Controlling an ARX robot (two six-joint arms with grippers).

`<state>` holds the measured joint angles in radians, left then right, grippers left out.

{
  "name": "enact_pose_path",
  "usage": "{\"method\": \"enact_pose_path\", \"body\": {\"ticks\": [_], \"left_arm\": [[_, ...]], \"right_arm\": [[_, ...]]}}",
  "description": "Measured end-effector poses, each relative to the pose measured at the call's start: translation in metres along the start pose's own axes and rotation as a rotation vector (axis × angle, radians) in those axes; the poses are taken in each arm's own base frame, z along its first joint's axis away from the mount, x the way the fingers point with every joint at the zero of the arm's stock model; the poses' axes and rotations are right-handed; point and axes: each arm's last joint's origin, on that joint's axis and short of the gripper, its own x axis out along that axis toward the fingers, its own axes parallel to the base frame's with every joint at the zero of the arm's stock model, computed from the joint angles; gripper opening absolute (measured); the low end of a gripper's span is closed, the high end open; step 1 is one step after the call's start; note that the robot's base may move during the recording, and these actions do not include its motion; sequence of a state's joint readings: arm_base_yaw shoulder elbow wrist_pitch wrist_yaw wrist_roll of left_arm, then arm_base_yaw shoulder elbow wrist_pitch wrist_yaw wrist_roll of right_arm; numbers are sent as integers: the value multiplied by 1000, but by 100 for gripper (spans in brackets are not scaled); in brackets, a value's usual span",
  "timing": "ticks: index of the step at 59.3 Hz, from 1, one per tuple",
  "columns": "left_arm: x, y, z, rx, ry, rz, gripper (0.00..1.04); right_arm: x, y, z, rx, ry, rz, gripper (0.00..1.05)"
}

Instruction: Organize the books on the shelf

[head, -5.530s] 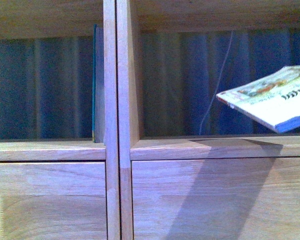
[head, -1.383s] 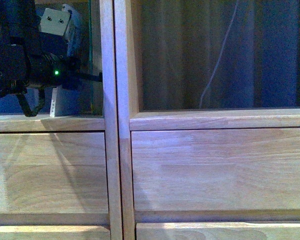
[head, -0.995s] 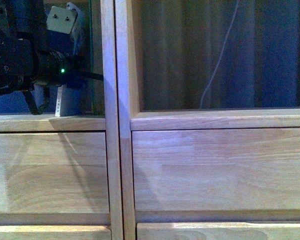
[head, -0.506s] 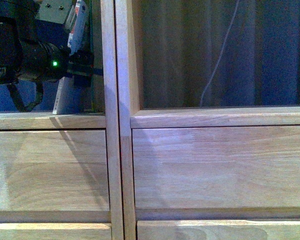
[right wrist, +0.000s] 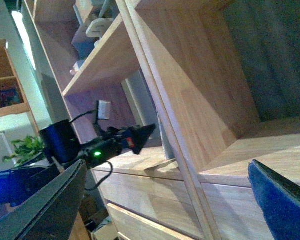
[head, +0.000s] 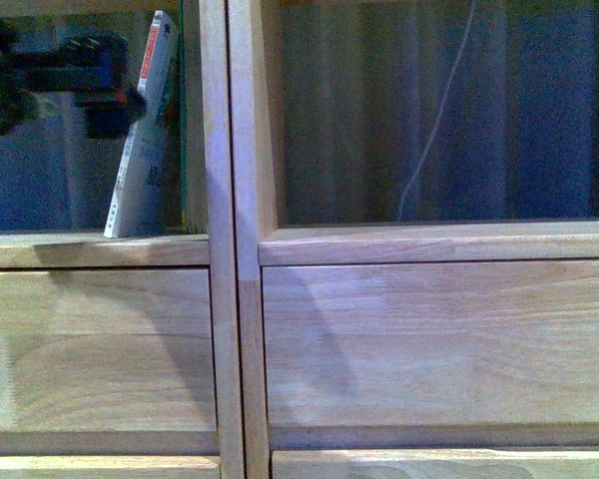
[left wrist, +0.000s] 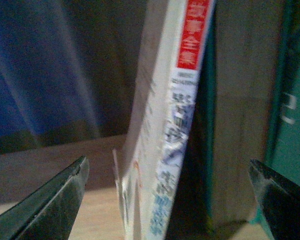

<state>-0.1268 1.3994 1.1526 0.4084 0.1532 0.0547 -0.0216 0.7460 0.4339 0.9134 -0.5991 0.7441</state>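
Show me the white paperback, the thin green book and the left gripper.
white paperback [head: 140, 160]: front view, middle of its leaning spine.
thin green book [head: 183, 110]: front view, its narrow front edge.
left gripper [left wrist: 167, 165]: left wrist view, midway between its open fingertips.

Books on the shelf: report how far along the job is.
Done: the whitish paperback stands in the left cubby of the shelf, tilted toward the divider. In hand: nothing; the left hand is open astride it, the right hand open and empty. Left: stand the paperback upright.
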Motion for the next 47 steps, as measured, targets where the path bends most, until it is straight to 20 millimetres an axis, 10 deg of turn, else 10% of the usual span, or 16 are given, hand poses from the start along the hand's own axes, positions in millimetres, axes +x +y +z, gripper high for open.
{"method": "enact_pose_path", "body": {"ticks": [16, 26, 34, 47], "left_arm": [[-107, 34, -6, -73, -43, -46, 97], [-118, 34, -7, -96, -41, -21, 97], [-134, 25, -34, -91, 140, 258, 73], [-161, 8, -79, -72, 169, 301, 37]], "right_arm": [[0, 0, 0, 0, 0, 0, 98], [0, 0, 0, 0, 0, 0, 98], [1, 1, 0, -7, -13, -40, 96], [-31, -13, -25, -355, 262, -741, 62]]}}
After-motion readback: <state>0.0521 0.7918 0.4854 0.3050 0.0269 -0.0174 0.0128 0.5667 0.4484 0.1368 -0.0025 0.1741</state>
